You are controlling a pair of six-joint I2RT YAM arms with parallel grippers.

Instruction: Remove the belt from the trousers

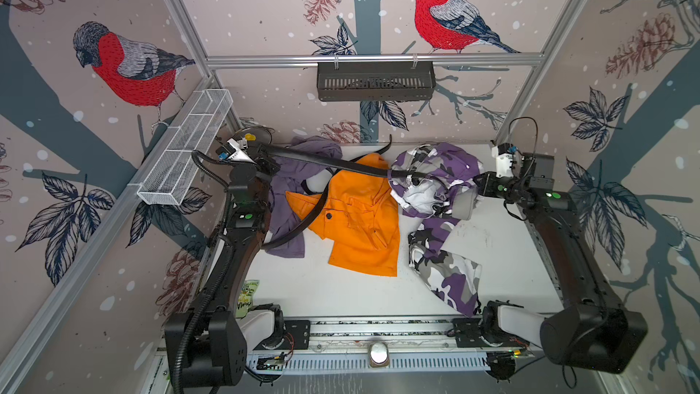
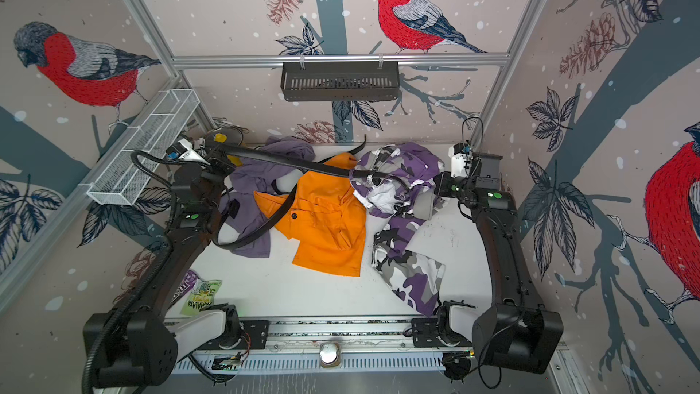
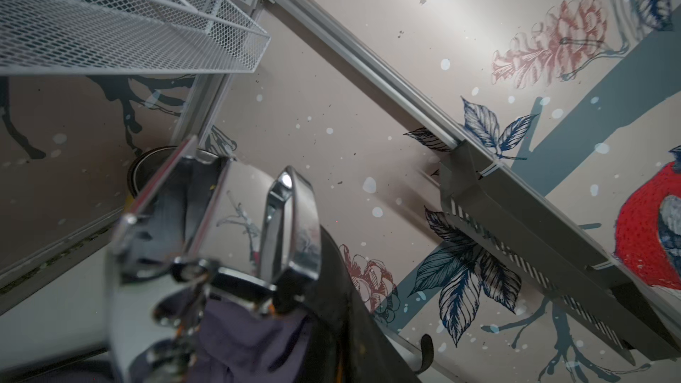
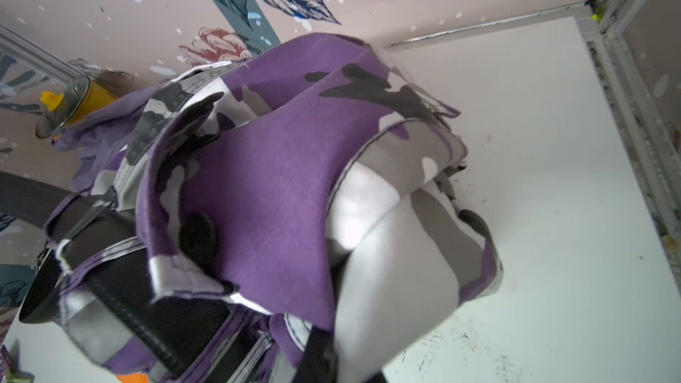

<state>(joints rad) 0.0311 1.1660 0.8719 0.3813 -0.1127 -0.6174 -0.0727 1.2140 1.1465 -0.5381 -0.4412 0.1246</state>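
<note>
The left pincer (image 1: 264,156) is clamped on one end of the belt (image 1: 333,162), behind and left of the orange garment (image 1: 360,221); the right pincer (image 1: 462,200) is closed on the waistband of the camouflage trousers (image 1: 432,168), right of that garment. The belt is stretched taut above the garment's far edge and is threaded through a waistband loop. One trouser leg is spread on the desk (image 1: 341,293) beside the garment.

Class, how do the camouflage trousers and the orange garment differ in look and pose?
The camouflage trousers are patterned purple, grey and white; the orange garment is plain. The trousers' waist is bunched and raised, belt threaded through; the orange garment lies spread flat. Both lie on the table.
</note>
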